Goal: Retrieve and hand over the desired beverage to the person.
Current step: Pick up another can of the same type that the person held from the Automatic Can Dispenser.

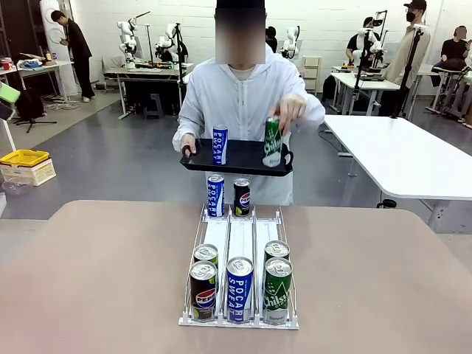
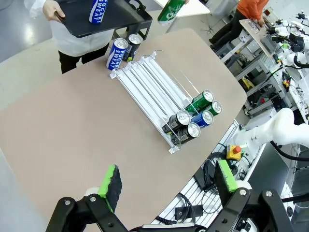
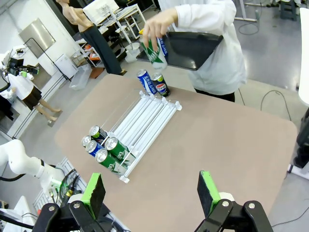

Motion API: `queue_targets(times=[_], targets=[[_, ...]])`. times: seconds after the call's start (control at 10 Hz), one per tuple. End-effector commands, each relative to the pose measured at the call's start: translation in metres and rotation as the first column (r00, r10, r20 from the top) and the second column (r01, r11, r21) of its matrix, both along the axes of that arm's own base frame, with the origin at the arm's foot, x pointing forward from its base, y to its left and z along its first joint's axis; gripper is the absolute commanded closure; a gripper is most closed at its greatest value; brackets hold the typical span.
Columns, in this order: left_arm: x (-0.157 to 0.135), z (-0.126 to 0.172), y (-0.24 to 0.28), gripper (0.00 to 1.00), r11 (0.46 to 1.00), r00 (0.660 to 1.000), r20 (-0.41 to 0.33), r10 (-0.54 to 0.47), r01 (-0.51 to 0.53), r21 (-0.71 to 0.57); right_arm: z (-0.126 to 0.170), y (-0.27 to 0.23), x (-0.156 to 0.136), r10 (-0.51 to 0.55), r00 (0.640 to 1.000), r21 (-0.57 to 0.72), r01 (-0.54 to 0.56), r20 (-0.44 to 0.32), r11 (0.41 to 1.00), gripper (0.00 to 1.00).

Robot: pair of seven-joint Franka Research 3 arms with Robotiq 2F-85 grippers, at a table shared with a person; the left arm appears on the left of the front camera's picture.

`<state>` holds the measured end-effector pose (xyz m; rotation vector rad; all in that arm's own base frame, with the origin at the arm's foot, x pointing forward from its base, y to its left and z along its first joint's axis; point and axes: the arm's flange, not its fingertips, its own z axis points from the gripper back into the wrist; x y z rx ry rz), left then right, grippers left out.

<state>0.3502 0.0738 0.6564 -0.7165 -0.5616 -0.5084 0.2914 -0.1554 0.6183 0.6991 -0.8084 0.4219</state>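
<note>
Left fingers [image 2: 112, 183] and right fingers [image 3: 207, 189] spread wide, empty, over counter [image 1: 88, 280] near edge. Cans [image 1: 240, 287] well ahead: five at near end of rack [image 1: 240, 240], two at far end. Person [image 1: 236, 96] past far edge holds black tray [image 1: 236, 156] with blue can [image 1: 220, 144], hand [image 1: 290, 110] on green can [image 1: 272, 141]. Grey lab floor [image 1: 118, 162], white tables [image 1: 413, 155] behind

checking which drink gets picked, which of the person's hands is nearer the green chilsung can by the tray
Their left hand: it grips the green Chilsung can from above. Their right hand holds the opposite end of the black tray.
</note>
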Motion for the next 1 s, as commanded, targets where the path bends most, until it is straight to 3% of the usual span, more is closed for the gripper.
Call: queue_targets(times=[0.0, 0.9], targets=[[0.0015, 0.0012, 0.0, 0.0, 1.0, 1.0, 0.02, -0.003, 0.004, -0.012, 0.0025, -0.0001, 0.0039, 0.014, 1.0, 0.027, -0.015, 0.025, 1.0, 0.0], [0.0015, 0.0012, 0.0, 0.0, 1.0, 1.0, 0.02, -0.003, 0.004, -0.012, 0.0025, -0.0001, 0.0039, 0.014, 1.0, 0.027, -0.015, 0.025, 1.0, 0.0]])
